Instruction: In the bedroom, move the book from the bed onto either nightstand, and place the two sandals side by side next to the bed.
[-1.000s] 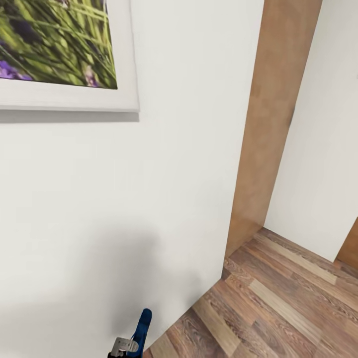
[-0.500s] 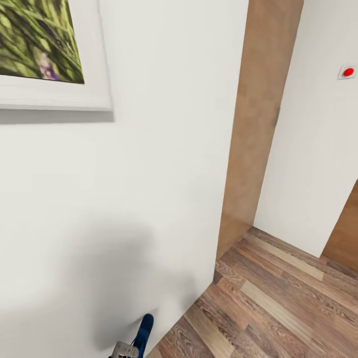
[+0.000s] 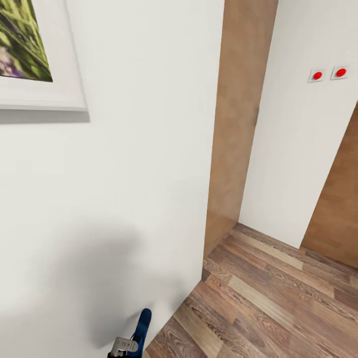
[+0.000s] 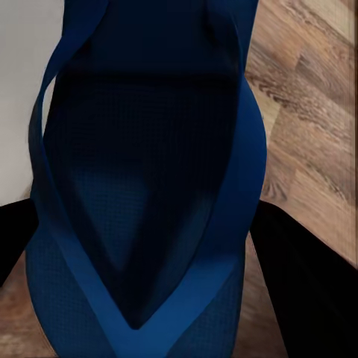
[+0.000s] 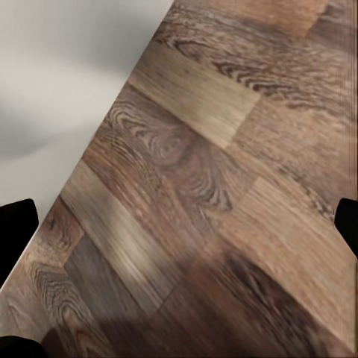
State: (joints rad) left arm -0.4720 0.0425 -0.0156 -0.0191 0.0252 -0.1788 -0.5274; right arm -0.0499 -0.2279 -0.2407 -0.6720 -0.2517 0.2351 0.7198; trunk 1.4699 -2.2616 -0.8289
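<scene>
One blue sandal (image 3: 143,323) pokes up at the bottom edge of the head view, close to the white wall (image 3: 124,199), with my left gripper (image 3: 124,347) shut on it. The left wrist view looks straight onto that sandal (image 4: 149,186), its sole and thin straps showing between the dark fingers (image 4: 313,291) of my left gripper (image 4: 164,261). My right gripper (image 5: 180,224) hangs open over the wood-plank floor (image 5: 209,171) with nothing between its fingertips. The book, the bed, the nightstands and the other sandal are out of view.
A lavender painting (image 3: 25,44) in a white frame hangs on the wall at upper left. A brown door (image 3: 233,124) stands at the wall's corner, and another brown door (image 3: 338,209) is at the right. Two red wall switches (image 3: 328,73) sit above plank floor (image 3: 268,298).
The camera has turned to the right: painting, wall and door have slid left in the picture, and both red switches and the right-hand door have come into view. The sandal stays held.
</scene>
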